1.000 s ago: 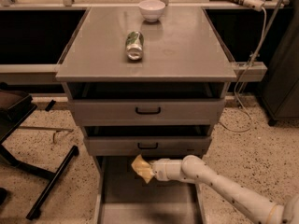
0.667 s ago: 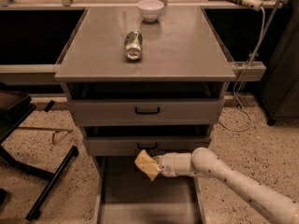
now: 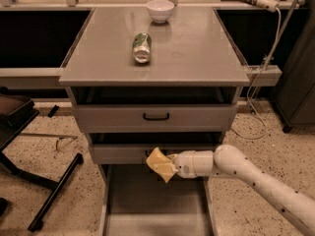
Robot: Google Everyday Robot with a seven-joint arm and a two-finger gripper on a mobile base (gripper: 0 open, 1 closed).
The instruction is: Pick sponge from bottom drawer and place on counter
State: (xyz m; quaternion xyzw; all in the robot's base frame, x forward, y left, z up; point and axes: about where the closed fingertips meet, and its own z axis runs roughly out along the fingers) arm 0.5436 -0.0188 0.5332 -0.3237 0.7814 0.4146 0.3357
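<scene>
The task looked to be at an early stage: no sponge lay on the counter surface (image 3: 197,48), far above the pincer (image 3: 160,165), only a can (image 3: 141,47) on its side and a white bowl (image 3: 160,10). The pincer hung over the open bottom drawer (image 3: 147,200). The drawer floor below it showed nothing, and the sponge was visible in the pincer. The pincer was shut on it.

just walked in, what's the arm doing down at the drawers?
The arm reaches in from the right. Its gripper hovers in front of the middle drawer, just above the open bottom drawer. No sponge shows in the visible part of that drawer or on the counter, which holds a can lying on its side and a white bowl.
</scene>
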